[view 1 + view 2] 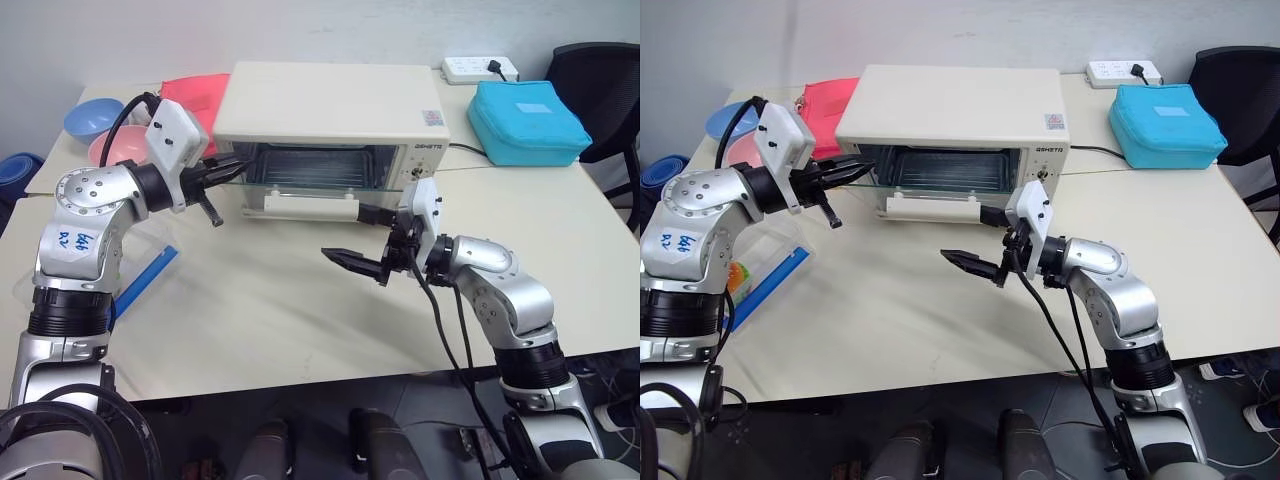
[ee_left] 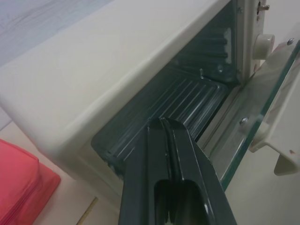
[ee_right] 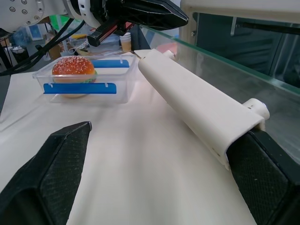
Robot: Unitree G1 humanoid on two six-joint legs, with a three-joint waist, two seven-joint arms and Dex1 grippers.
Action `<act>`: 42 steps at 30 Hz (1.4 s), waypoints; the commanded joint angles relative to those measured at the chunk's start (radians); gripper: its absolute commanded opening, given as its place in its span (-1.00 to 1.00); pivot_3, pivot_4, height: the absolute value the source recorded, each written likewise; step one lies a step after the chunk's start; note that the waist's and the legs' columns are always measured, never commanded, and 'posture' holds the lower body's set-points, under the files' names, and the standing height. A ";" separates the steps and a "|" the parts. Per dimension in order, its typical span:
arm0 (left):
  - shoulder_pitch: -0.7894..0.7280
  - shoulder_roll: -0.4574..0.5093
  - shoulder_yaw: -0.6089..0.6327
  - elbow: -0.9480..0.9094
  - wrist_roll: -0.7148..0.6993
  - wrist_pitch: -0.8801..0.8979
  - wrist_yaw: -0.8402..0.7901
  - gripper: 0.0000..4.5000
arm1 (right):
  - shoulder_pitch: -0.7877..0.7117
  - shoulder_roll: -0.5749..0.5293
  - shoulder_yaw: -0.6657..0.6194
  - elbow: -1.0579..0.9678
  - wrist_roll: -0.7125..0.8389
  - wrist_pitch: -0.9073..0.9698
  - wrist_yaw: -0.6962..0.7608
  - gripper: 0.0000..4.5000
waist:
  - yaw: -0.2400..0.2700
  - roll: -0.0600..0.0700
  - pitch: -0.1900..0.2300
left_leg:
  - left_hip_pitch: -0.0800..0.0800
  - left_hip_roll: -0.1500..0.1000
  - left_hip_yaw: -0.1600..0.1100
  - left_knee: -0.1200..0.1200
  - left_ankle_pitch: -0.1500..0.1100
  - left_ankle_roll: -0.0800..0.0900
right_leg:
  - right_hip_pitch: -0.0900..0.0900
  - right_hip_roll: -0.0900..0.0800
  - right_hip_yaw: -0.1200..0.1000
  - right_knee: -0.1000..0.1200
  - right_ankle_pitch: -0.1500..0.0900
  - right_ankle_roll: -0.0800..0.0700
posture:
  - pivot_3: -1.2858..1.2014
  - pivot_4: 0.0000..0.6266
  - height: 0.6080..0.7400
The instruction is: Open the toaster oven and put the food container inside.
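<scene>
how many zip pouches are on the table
2: a red zip pouch beside the toaster oven's left end, and a blue zip pouch to its right near the table's far edge. Others may be hidden behind the oven.

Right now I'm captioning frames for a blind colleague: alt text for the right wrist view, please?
The open right claw faces the toaster oven door's white bar handle. Beyond sits the food container holding a toy hamburger.
</scene>
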 commanded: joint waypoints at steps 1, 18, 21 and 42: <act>0.008 0.009 0.006 -0.020 0.007 -0.003 -0.032 -0.99 | 0.032 -0.049 -0.055 -0.088 0.026 0.019 -0.015 1.00 | 0.001 0.000 0.000 | 0.000 0.000 0.000 0.000 0.000 0.000 | 0.000 0.000 0.001 0.000 0.000 0.000 | 0.03 -0.52 1.00; 0.223 -0.052 -0.078 -0.171 0.079 0.056 -0.008 -0.99 | 0.362 -0.405 -0.428 -0.389 0.302 0.252 -0.009 1.00 | 0.025 -0.002 0.000 | 0.006 0.002 0.005 0.002 -0.005 0.009 | 0.005 0.001 0.008 -0.004 0.001 0.002 | 0.03 -0.52 1.00; 0.252 -0.065 -0.106 -0.169 0.111 0.071 0.006 -0.99 | 0.356 -0.408 -0.427 -0.394 0.316 0.256 -0.029 1.00 | 0.027 -0.003 0.000 | 0.006 0.002 0.005 0.002 -0.005 0.009 | 0.005 0.001 0.008 -0.004 0.001 0.002 | 0.03 -0.52 1.00; 0.440 -0.144 0.383 -0.596 -0.145 0.669 0.282 -0.22 | 0.132 -0.391 -0.217 -0.218 0.265 0.182 0.061 1.00 | 0.023 -0.005 0.000 | 0.003 0.003 0.004 0.004 -0.007 0.009 | 0.004 0.000 0.007 -0.005 0.001 0.002 | 0.03 -0.52 1.00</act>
